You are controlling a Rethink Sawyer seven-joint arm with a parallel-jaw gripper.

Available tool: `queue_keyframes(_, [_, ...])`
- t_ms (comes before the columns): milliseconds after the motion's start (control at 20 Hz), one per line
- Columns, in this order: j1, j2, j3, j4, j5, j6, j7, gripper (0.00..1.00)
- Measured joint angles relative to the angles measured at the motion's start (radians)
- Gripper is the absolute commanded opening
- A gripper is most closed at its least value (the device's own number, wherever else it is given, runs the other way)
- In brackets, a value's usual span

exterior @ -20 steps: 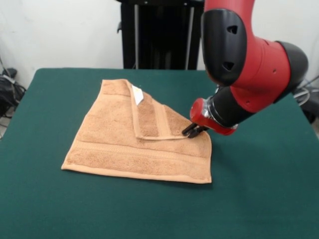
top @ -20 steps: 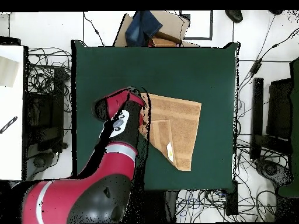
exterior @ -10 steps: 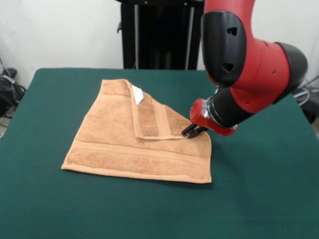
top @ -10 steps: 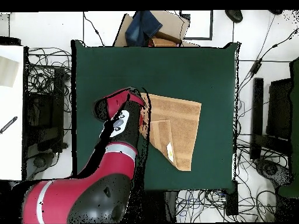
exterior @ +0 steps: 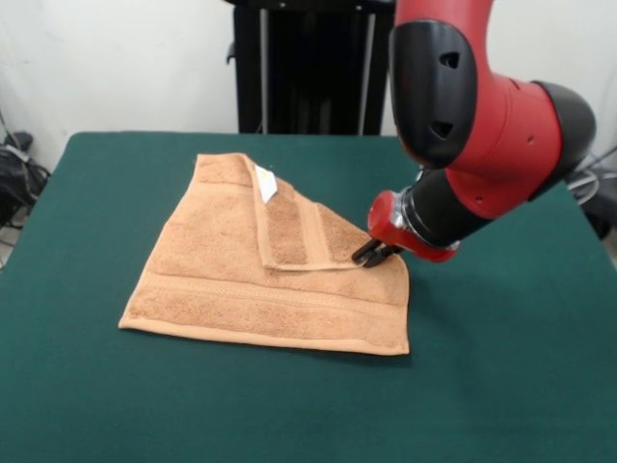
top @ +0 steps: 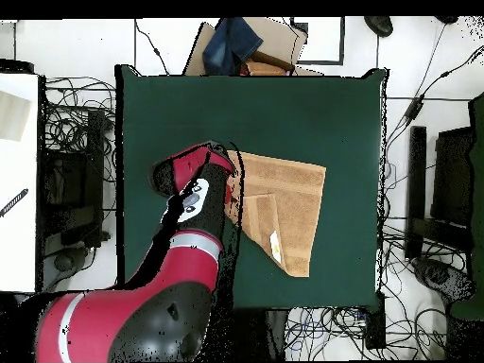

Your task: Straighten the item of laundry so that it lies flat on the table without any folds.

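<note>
The fingers [exterior: 370, 255] pinched the folded-over corner of the tan towel [exterior: 231, 280] lying mid-surface [exterior: 501, 386]; lifting slightly and drawing that flap outward would best unfold it flat.

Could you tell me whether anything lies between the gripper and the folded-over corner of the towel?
Nothing does. In the front view the gripper sits right at the tip of the folded-over flap of the towel, with no gap or object showing between them.

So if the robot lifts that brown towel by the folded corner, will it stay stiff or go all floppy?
Probably floppy: the towel already lies folded over itself. Its fuzzy terry surface likely grips rather than slips. It looks thin, so probably light for the gripper.
</note>
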Motion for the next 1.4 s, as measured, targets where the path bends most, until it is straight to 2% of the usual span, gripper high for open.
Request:
queue_keyframes(700, [0.026, -0.068, 0.000, 0.079, 0.000, 0.000, 0.000, 0.00])
queue_keyframes(1400, [0.027, -0.074, 0.000, 0.092, 0.000, 0.000, 0.000, 0.00])
